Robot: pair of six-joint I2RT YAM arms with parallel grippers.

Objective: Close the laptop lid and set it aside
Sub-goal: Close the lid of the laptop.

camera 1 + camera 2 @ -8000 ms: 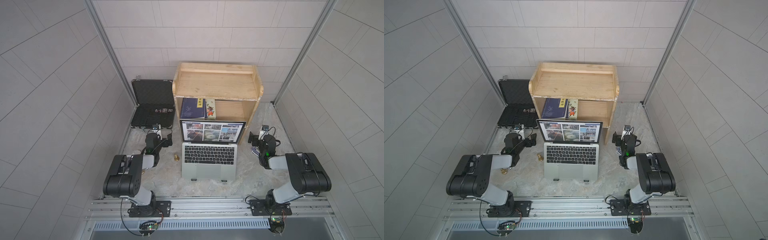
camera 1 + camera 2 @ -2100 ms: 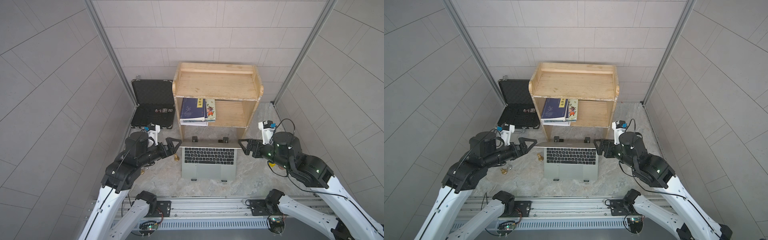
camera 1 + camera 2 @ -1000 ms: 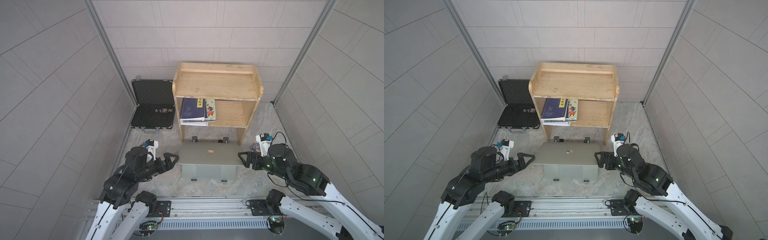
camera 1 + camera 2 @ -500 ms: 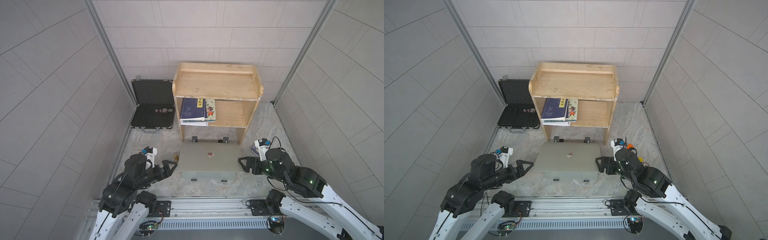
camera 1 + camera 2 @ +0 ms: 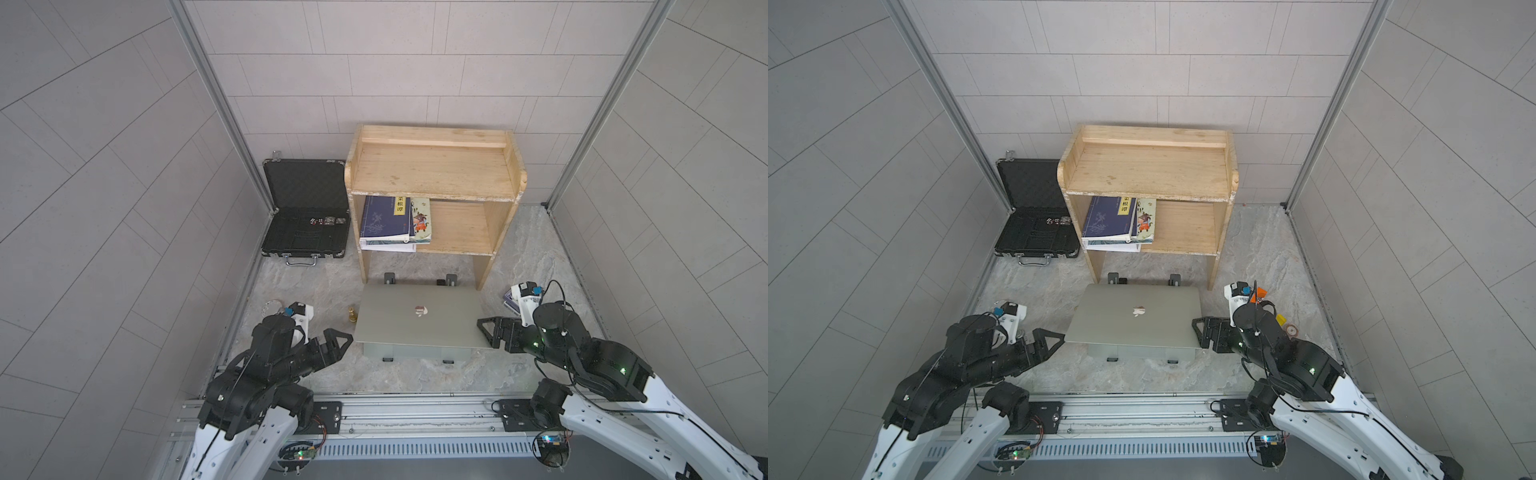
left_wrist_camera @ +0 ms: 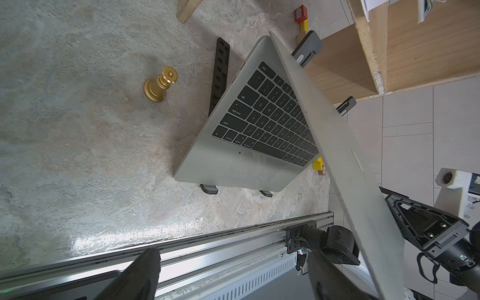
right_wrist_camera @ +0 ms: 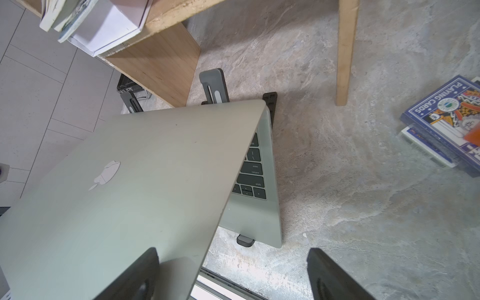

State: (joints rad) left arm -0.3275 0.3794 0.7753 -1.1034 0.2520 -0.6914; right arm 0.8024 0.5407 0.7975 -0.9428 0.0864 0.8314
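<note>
Lowered further, the laptop lid (image 5: 419,318) hangs part-shut over its keyboard (image 6: 270,122), left end effector (image 5: 345,344) and right end effector (image 5: 483,332) spread alongside.

Both top views look steeply down; both wrist views share the laptop (image 6: 233,166) close-up.

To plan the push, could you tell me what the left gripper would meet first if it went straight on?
The left gripper would probably meet the nearest corner of the thin silver-grey aluminium laptop lid first; depth is uncertain.
</note>
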